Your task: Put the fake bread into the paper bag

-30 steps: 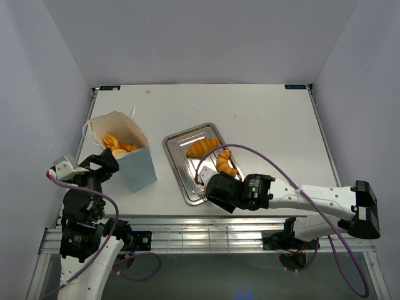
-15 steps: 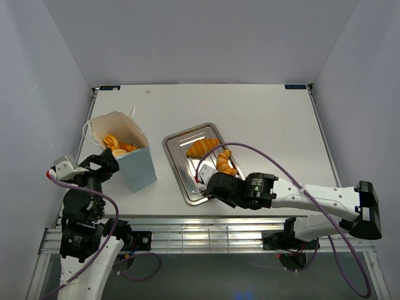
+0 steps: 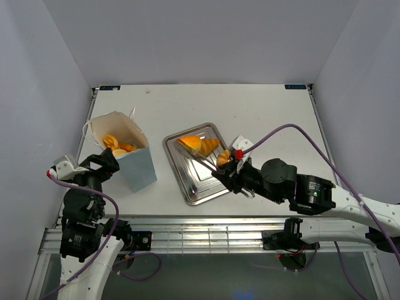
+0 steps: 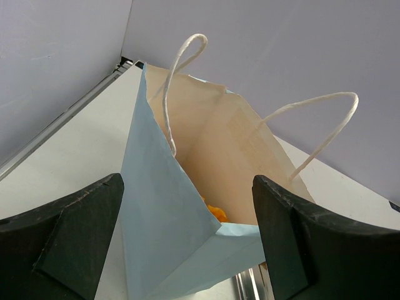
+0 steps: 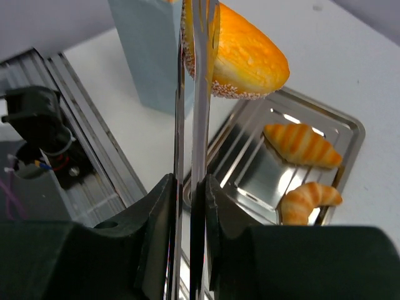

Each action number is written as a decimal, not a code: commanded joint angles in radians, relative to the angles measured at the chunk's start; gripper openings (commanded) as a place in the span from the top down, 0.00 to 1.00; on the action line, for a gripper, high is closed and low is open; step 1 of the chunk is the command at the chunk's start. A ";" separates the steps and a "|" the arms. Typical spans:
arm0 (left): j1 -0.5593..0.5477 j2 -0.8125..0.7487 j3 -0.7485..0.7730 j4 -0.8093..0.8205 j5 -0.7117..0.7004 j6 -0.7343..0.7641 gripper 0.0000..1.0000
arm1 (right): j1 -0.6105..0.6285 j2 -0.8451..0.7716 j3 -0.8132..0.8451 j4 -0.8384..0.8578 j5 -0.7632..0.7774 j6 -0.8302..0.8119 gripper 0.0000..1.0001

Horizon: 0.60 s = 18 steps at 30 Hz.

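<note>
Right gripper point(image 5: 187, 187) squeezed tight on thin silver metal tongs point(image 5: 201, 125), glossy golden-orange toy loaf with seeded underside point(image 5: 244, 56) pinched at their tips above the ribbed silver metal tray point(image 3: 194, 187). Two toy croissants point(image 5: 300, 144) on the tray. Left gripper point(image 4: 186, 181) spread wide beside the upright pale-blue paper bag point(image 3: 134, 165), orange pastries point(image 3: 117, 145) inside.

On table point(image 3: 262, 119), left side: paper bag point(image 3: 140, 170), upright, bread pieces point(image 3: 116, 144) inside. Right of it, apart: tray point(image 3: 201, 187). On tray's right part: croissant point(image 5: 302, 144), second croissant point(image 5: 309, 199) nearer, not touching. Over tray's far end: loaf point(image 5: 247, 59), clear of the surface, pinched at tips of tongs point(image 5: 197, 125) held out from right gripper point(image 3: 220, 173). At bag's near side: left gripper point(image 3: 106, 162), open and empty.
</note>
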 commanded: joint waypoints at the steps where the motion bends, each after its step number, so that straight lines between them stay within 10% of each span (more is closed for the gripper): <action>1: -0.006 0.023 -0.001 0.000 0.001 0.001 0.06 | 0.004 -0.024 -0.038 0.341 -0.070 -0.034 0.80; 18: -0.011 0.031 -0.003 0.003 0.005 0.002 0.06 | -0.014 0.334 0.257 0.715 -0.219 -0.174 0.82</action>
